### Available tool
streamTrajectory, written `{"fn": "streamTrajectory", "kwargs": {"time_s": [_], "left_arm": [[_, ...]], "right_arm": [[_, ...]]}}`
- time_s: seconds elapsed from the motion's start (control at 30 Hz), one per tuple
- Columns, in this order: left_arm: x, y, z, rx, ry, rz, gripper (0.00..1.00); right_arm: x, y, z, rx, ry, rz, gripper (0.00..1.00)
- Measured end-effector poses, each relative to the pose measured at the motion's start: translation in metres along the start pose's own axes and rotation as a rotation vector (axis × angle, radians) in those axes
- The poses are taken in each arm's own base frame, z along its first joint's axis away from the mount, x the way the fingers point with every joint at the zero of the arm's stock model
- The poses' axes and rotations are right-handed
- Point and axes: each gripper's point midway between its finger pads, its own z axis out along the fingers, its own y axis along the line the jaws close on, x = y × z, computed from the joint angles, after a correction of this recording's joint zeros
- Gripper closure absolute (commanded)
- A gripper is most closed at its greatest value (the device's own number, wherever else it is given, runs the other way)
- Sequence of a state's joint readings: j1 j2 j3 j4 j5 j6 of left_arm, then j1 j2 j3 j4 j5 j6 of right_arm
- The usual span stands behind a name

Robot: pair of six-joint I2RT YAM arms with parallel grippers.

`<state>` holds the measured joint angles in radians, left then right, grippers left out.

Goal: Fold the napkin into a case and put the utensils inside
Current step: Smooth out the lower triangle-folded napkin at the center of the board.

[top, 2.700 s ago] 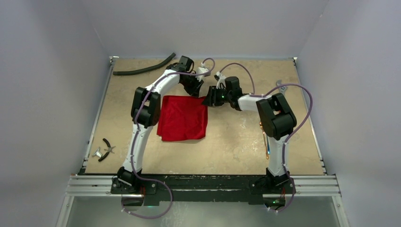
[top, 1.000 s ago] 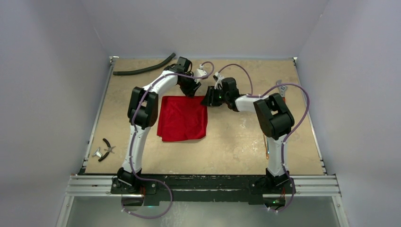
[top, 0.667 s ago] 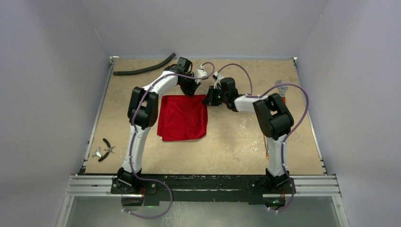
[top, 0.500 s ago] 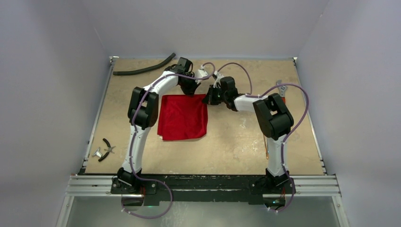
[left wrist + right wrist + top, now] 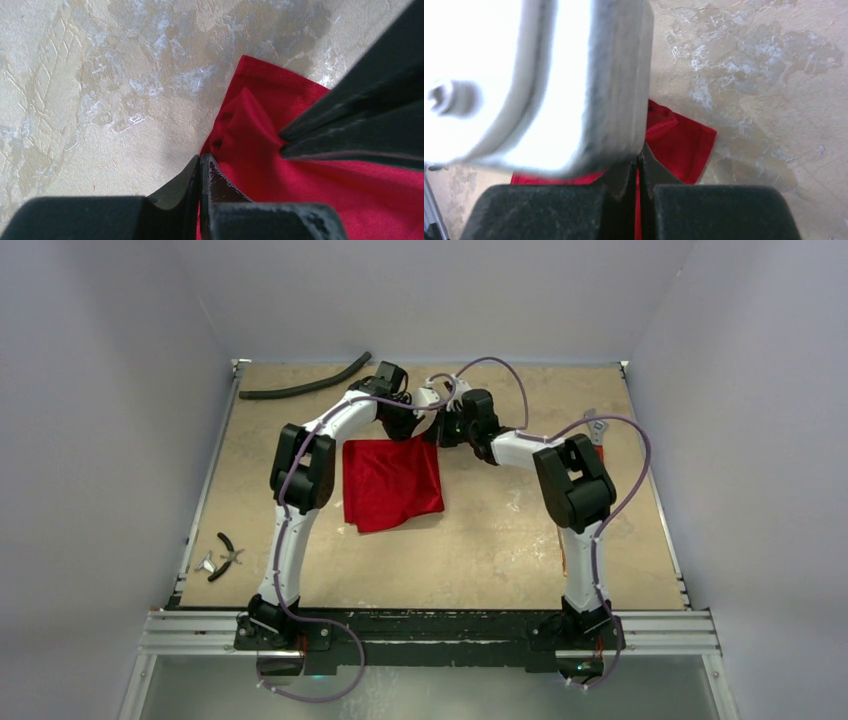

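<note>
The red napkin [image 5: 392, 483] lies mid-table with its far edge pulled up and its near edge slanted. My left gripper [image 5: 404, 428] is shut on that far edge; in the left wrist view its tips [image 5: 200, 159] pinch red cloth [image 5: 260, 140]. Close beside it, my right gripper [image 5: 443, 434] is shut on the far right corner. Its tips [image 5: 639, 161] hold a strip of napkin [image 5: 681, 145] between them, half hidden by the left arm's blurred white body [image 5: 549, 75]. Of the utensils only a thin sliver [image 5: 564, 558] shows beside the right arm's lower link.
A black curved hose [image 5: 305, 386] lies at the far left. An orange-handled wrench [image 5: 593, 426] sits at the far right. Black pliers [image 5: 228, 554] and a small metal piece [image 5: 206, 563] rest by the left edge. The two wrists are almost touching.
Both grippers have shut on the napkin's far edge. The right gripper moved left and away toward the left one, and the cloth has lifted and skewed, its near edge now slanted.
</note>
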<state>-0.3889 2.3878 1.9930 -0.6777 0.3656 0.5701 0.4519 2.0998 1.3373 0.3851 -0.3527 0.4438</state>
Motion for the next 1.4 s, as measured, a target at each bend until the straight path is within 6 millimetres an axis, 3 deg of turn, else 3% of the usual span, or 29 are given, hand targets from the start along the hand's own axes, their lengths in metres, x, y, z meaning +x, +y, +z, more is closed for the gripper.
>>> {"fn": "streamTrajectory", "kwargs": {"time_s": [0.17, 0.23, 0.33, 0.57, 0.7, 0.77, 0.83, 0.87, 1.0, 1.1, 1.17, 1.33, 1.4], "left_arm": [[0.0, 0.001, 0.0, -0.003, 0.0, 0.002, 0.99], [0.0, 0.001, 0.0, -0.007, 0.002, 0.003, 0.84], [0.0, 0.005, -0.002, -0.026, 0.008, 0.004, 0.69], [0.002, 0.014, -0.01, -0.071, 0.031, -0.012, 0.61], [-0.006, 0.03, -0.026, -0.118, 0.015, -0.05, 0.54], [-0.009, 0.043, -0.04, -0.158, -0.001, -0.082, 0.53], [-0.012, 0.058, -0.057, -0.197, -0.028, -0.127, 0.52], [-0.013, 0.064, -0.067, -0.213, -0.041, -0.148, 0.52], [-0.011, 0.069, -0.102, -0.226, -0.07, -0.178, 0.54], [-0.004, 0.047, -0.116, -0.183, -0.059, -0.168, 0.56], [0.004, 0.031, -0.117, -0.15, -0.038, -0.159, 0.57], [0.036, -0.003, -0.099, -0.052, 0.042, -0.181, 0.6], [0.049, -0.011, -0.094, -0.027, 0.074, -0.199, 0.61]], "right_arm": [[0.014, -0.015, 0.012, 0.029, 0.033, 0.004, 1.0], [0.028, -0.027, 0.017, 0.06, 0.063, 0.014, 1.0], [0.027, -0.03, 0.018, 0.073, 0.055, 0.01, 1.0], [0.025, -0.035, 0.017, 0.095, 0.028, -0.001, 0.87], [0.028, -0.034, 0.01, 0.097, 0.019, -0.003, 0.82], [0.03, -0.035, 0.006, 0.105, 0.019, -0.002, 0.75], [0.03, -0.035, 0.001, 0.116, 0.015, -0.001, 0.53], [0.03, -0.035, -0.001, 0.121, 0.012, 0.001, 0.48], [0.022, -0.035, -0.008, 0.151, -0.007, -0.015, 0.4], [0.017, -0.035, -0.017, 0.179, -0.009, -0.03, 0.46], [0.009, -0.031, -0.023, 0.183, -0.023, -0.044, 0.61], [-0.016, -0.013, -0.029, 0.145, -0.062, -0.074, 0.93], [-0.023, -0.005, -0.025, 0.11, -0.069, -0.078, 0.98]]}}
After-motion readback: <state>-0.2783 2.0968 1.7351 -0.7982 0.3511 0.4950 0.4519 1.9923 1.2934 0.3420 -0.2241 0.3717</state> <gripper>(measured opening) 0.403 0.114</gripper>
